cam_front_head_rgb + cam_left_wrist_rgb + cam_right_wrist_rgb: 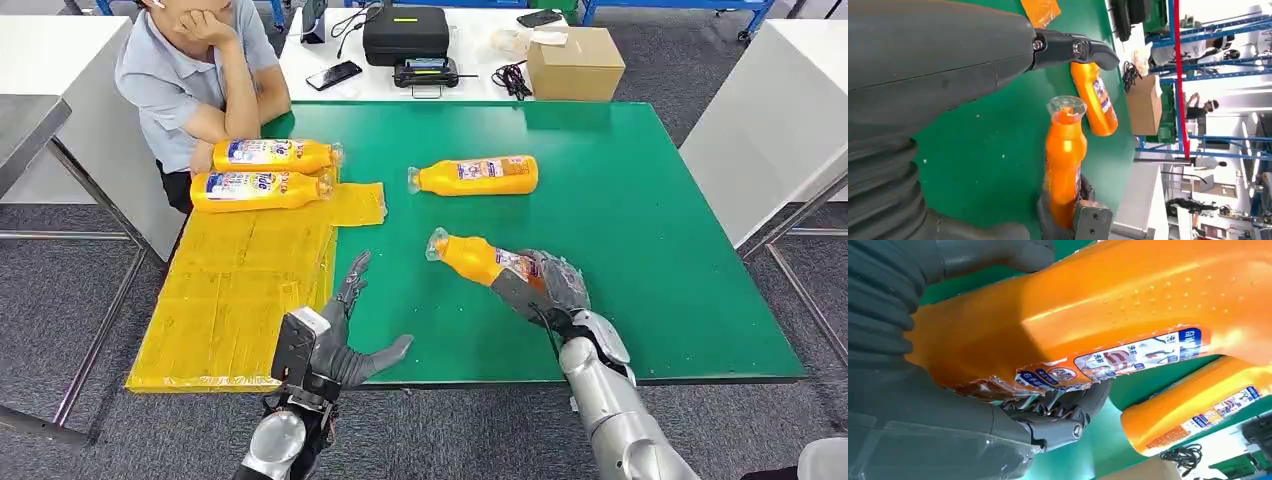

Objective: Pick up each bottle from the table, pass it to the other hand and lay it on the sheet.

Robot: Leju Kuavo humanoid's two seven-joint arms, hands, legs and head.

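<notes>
Orange plastic fills your right hand (548, 285) right now: it grips the held bottle (478, 259) around the lower body, fingers wrapped over the label, clear cap pointing across toward your left hand (345, 335). The bottle looks lifted off the green table (640, 230), tilted cap-up. Your left hand waits just beside the cap end, fingers spread wide, holding nothing, palm turned toward the bottle. From the right wrist view, the bottle's glossy shell looks smooth and probably slippery, and the label (1118, 357) is peeling and crinkled under the fingers, so I'd judge that patch a poor surface to trust. The body seems stiff enough not to cave under a firm squeeze, and it looks full, so expect some weight toward the base. For the handover, take it at the narrower waist or upper body just past the right hand's fingers, not on the cap. Now the count: four bottles in all. One in your right hand, one lying bottle (475, 175) on the table beyond the right hand, and two placed bottles (262, 172) side by side on the far end of the yellow sheet (240, 290), which lies just beyond your left hand. So by my reckoning two are done, one is mid-transfer, one waits.
</notes>
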